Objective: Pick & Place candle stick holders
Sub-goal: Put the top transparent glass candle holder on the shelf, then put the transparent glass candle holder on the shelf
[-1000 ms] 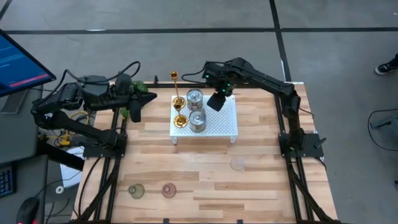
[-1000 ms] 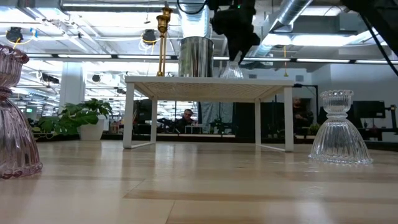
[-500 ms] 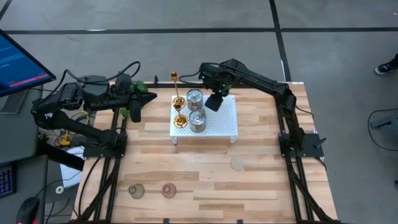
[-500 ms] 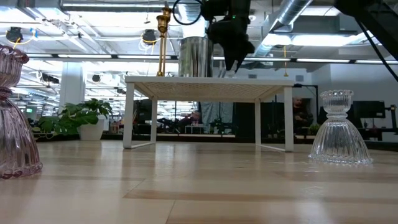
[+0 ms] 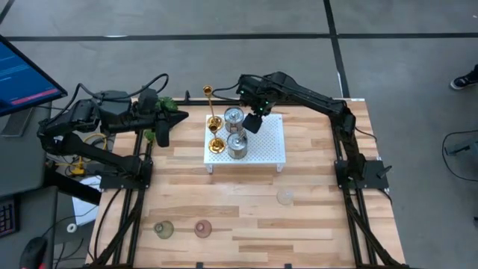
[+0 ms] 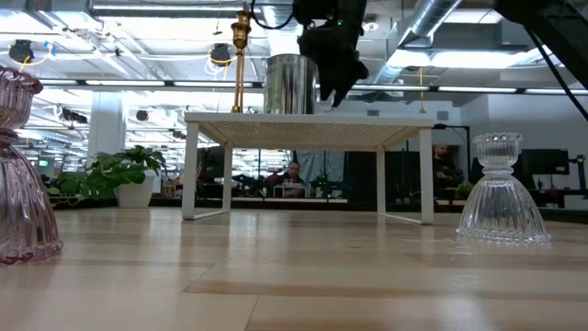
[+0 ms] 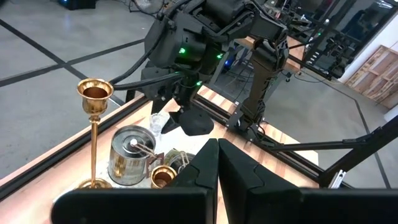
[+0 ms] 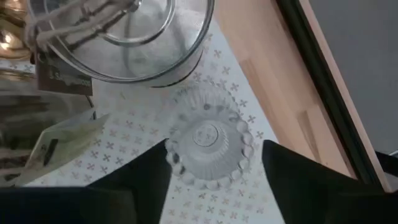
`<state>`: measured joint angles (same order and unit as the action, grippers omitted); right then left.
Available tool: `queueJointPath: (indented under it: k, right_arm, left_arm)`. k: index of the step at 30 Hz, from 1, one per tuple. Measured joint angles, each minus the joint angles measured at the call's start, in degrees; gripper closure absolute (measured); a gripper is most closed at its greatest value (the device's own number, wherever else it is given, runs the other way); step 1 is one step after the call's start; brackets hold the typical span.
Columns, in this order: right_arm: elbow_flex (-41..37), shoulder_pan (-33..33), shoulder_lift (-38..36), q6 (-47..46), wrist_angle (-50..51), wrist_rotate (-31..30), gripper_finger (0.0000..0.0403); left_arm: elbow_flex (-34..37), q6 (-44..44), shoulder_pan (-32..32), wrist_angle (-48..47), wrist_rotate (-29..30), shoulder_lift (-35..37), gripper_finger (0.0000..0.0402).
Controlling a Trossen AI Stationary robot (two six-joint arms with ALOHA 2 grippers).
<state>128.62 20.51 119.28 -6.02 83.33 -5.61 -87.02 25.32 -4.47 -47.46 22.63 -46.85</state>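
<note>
holders (image 5: 230, 133) on stand (image 5: 265, 149) (three (image 5: 284, 197) below)

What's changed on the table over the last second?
The right end effector shifted left along the white stand toward the silvery cups and opened, leaving a clear glass holder standing between its fingers. The left arm, gold holders and front holders stayed put.

Even, bright overhead light falls on the table (image 5: 299, 224). Ceiling lamps (image 6: 220, 55) glare in the low view. The pinkish holder (image 6: 18, 175) looms blurred.
</note>
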Motion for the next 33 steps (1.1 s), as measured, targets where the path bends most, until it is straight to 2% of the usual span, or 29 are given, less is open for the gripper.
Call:
queueJointPath:
  k: [4, 7, 10, 14, 19, 23, 30, 33]
  right_arm:
    - [0.0, 0.07, -0.06, 0.01, 1.94, 1.11, 0.0139]
    - [0.04, -0.13, -0.07, 0.56, 3.76, 0.79, 0.0136]
    - [2.21, -0.3, -1.29, 0.68, 6.81, -2.21, 0.0136]
    - [4.04, -1.53, -9.13, 0.1, 6.63, -2.44, 0.0135]
    - [1.93, -5.59, -19.29, -7.4, 6.65, -2.4, 0.0135]
    - [-5.54, -12.67, -27.3, -16.6, 6.65, -2.4, 0.0135]
    - [-28.02, -31.25, -36.38, -36.39, 6.73, -1.2, 0.0134]
    - [-37.31, -36.63, -37.84, -42.77, 5.67, 4.38, 0.0129]
  left_arm:
    - [0.0, 0.0, -0.01, 0.0, -0.02, 0.0, 0.0392]
    - [0.0, 0.02, -0.02, 0.0, -0.02, 0.0, 0.0392]
    - [0.0, 0.02, -0.02, 0.02, -0.03, 0.0, 0.0392]
    - [0.0, 0.02, -0.02, 0.37, -0.31, 0.0, 0.0392]
    - [0.0, 0.22, 0.01, 0.42, -1.72, 0.0, 0.0392]
    - [0.0, 0.21, 0.0, 0.41, -1.72, 0.0, 0.0392]
    - [0.0, -0.73, -0.01, 0.39, -1.73, 0.0, 0.0392]
    - [-0.02, -1.2, -0.02, 0.39, -1.73, 0.0, 0.0392]
